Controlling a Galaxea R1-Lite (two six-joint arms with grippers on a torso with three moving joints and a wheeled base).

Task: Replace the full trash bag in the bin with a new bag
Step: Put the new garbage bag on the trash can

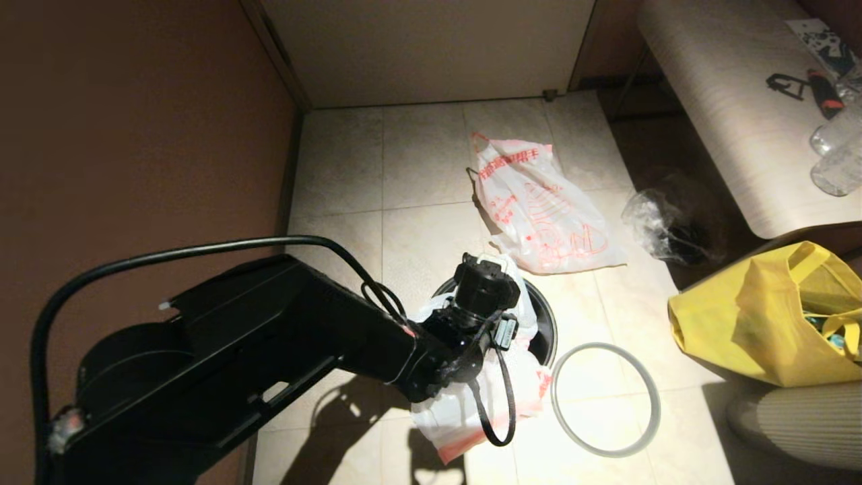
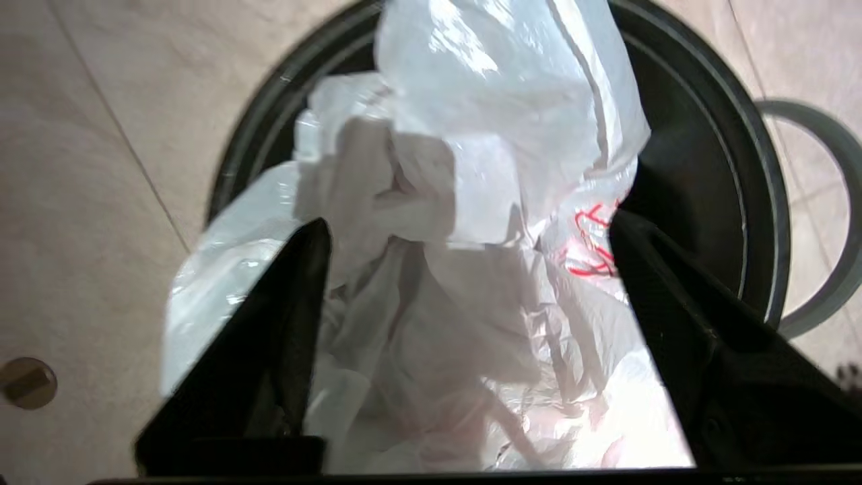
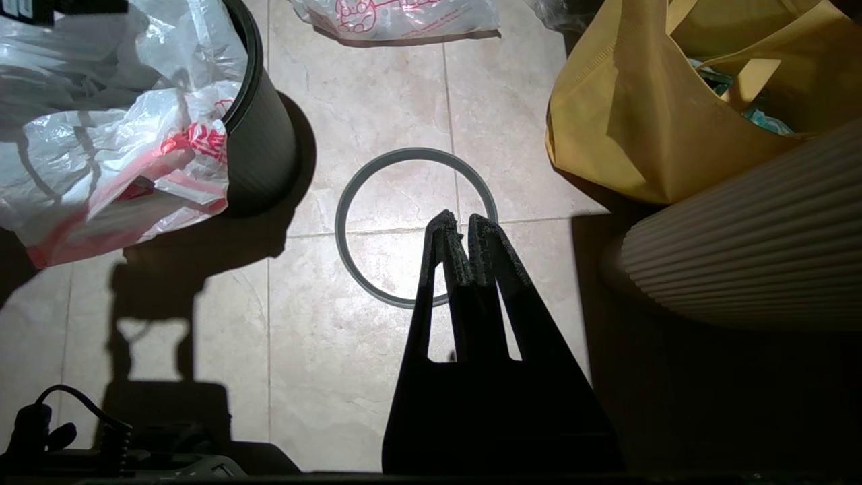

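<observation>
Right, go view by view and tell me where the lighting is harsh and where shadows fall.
Head view: a bright pool lights the floor around the small round black plastic bin, left wall dark, arm shadow toward the camera. Left wrist view: glare on the thin cloudy-white plastic bag between the open left gripper. Right wrist view: hotspot inside the loose grey hoop, shut right gripper silhouetted.

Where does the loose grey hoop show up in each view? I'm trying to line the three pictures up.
Head view: the grey hoop lies flat on the floor tiles, lower middle-right, beside the bin.
Left wrist view: only an arc of it shows at the right edge, past the bin's rim.
Right wrist view: the whole ring sits mid-picture, just beyond the right gripper.
Shared landmark: the bin, next to the hoop in every view.
</observation>
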